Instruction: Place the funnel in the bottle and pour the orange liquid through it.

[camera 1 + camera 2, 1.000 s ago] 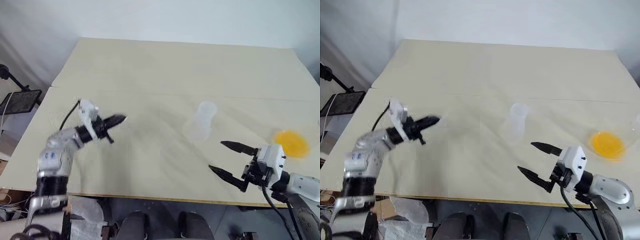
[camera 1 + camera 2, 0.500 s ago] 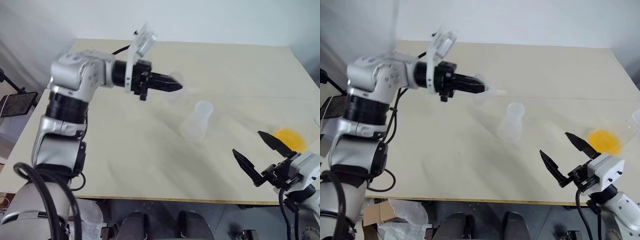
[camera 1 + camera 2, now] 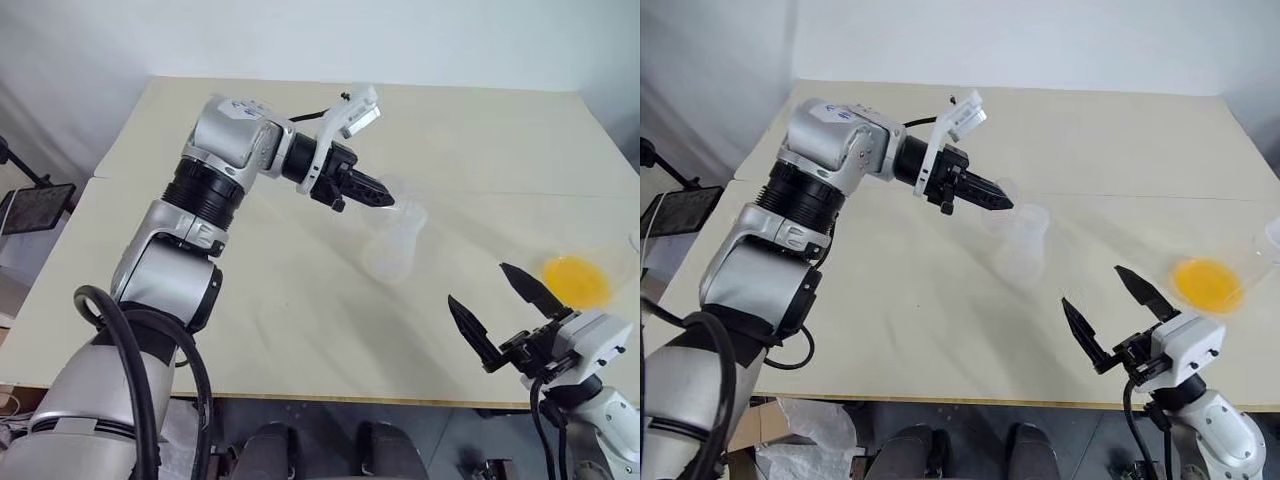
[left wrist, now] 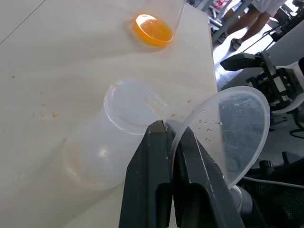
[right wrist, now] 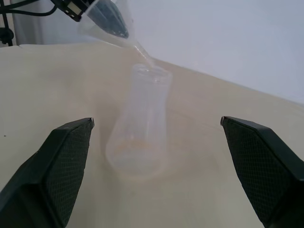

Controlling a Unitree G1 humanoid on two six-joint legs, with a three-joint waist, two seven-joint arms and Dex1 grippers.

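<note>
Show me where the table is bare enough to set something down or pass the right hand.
Bare: the table in front of the bottle, the far half behind it, and the strip between the bottle and the orange liquid. Crowded: over the bottle's mouth, where the left gripper, shut on the funnel, hangs. The right gripper is open.

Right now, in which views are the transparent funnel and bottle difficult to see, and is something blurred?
Head views: the bottle is a pale haze against the table, the funnel nearly invisible. Left wrist view: sharp; the funnel's rim shows droplets, the orange liquid glows brightly. Right wrist view: the bottle looks soft, the right gripper's fingers are blurred.
</note>
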